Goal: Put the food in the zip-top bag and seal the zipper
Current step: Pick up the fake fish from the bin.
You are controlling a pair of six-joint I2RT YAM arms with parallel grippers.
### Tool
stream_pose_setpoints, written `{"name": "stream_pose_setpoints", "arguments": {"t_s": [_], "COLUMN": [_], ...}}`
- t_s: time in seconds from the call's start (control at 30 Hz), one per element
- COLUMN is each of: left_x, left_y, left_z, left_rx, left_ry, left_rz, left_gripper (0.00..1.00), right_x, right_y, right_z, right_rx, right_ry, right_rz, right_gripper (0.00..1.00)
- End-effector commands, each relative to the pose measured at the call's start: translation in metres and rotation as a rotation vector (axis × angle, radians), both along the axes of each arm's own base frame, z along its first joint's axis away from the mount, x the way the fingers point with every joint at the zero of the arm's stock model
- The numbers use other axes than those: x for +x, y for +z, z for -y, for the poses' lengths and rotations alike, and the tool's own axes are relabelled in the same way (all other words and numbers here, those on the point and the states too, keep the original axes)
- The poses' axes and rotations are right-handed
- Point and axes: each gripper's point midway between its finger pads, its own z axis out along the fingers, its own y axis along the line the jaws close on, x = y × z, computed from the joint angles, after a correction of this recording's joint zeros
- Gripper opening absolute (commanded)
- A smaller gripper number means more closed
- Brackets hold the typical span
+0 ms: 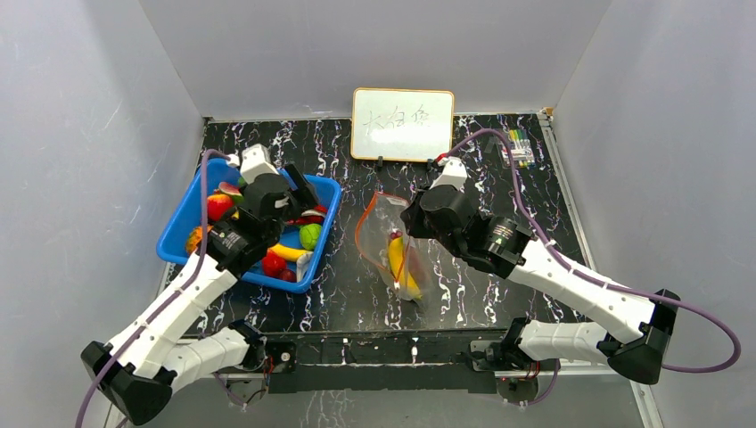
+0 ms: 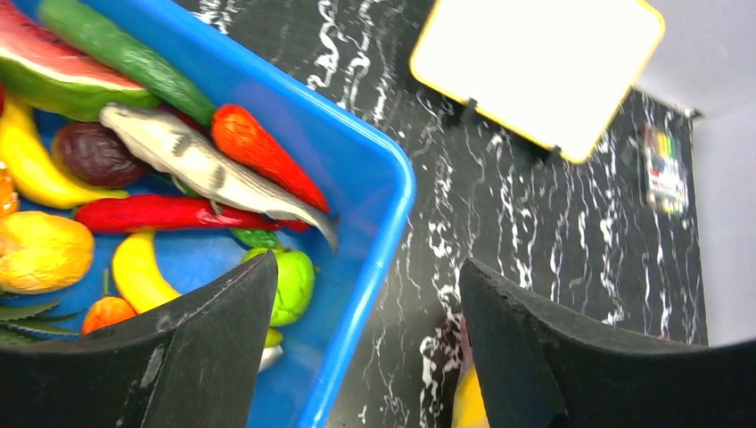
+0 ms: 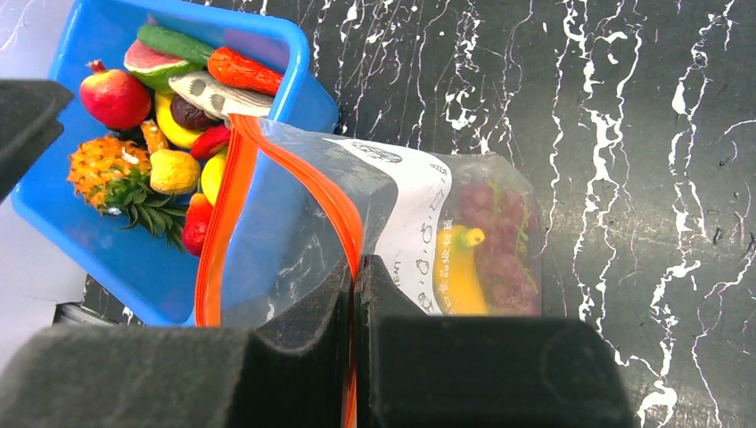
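White arm links rise from 2 bases at the near edge of the black marbled table (image 1: 357,285). The left arm slants forward and to the right, its wrist bent over the blue basket (image 1: 178,236). The left gripper (image 2: 367,267) hangs above the basket's right rim with its 2 fingers spread wide and nothing between them.

The right arm starts at the near right corner, folds at its elbow and stretches back toward the middle of the table. There the right gripper (image 3: 355,276) has its fingers pressed together on the mouth edge of the zip-top bag (image 3: 392,196), pinching it at the zipper (image 3: 223,214) – the orange strip curves away from the fingers and the mouth gapes toward the basket.

The bag hangs from the right gripper between the 2 arms, just right of the basket. Inside it, at its closed end, sit a yellow banana (image 3: 459,272) and dark red grapes (image 3: 499,232).

The rest of the food lies in the basket: a watermelon slice (image 2: 53,67), a cucumber (image 2: 125,53), a grey fish (image 2: 196,160), a red chilli (image 2: 160,214) and a green round fruit (image 2: 290,281), among others.

Further back a whiteboard (image 1: 401,123) stands against the rear wall, and a pack of markers (image 1: 520,147) lies near the far right corner.
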Motion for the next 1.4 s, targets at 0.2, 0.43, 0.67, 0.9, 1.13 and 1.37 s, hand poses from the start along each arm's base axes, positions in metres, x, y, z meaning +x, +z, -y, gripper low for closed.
{"name": "stream_pose_setpoints", "arguments": {"t_s": [0.2,0.43,0.67,0.9,1.13,1.37], "left_x": [0.021,0.039,0.055,0.072,0.074,0.076], "left_y": [-0.038,-0.08,-0.099,-0.13,-0.144,-0.159], "left_z": [-0.045,-0.08,-0.103,-0.108,-0.102,-0.104], "left_rx": [-0.23,-0.365,-0.466,-0.532,-0.563,-0.521], "left_ry": [0.17,0.352,0.473,0.463,0.436,0.434], "left_rz": [-0.14,-0.208,-0.19,-0.244,-0.26,-0.301], "left_gripper": [0.67,0.61,0.57,0.55,0.52,0.53], "right_x": [0.003,0.002,0.002,-0.001,-0.003,0.0], "right_y": [0.019,0.015,0.019,0.019,0.02,0.019], "right_z": [-0.006,-0.009,-0.007,-0.008,-0.013,-0.012], "right_rx": [0.079,0.089,0.089,0.113,0.126,0.122], "right_ry": [0.012,0.026,0.029,0.038,0.051,0.042], "right_rz": [0.055,0.05,0.069,0.061,0.051,0.058], "right_gripper": [0.0,0.0,0.0,0.0,0.0,0.0]}}
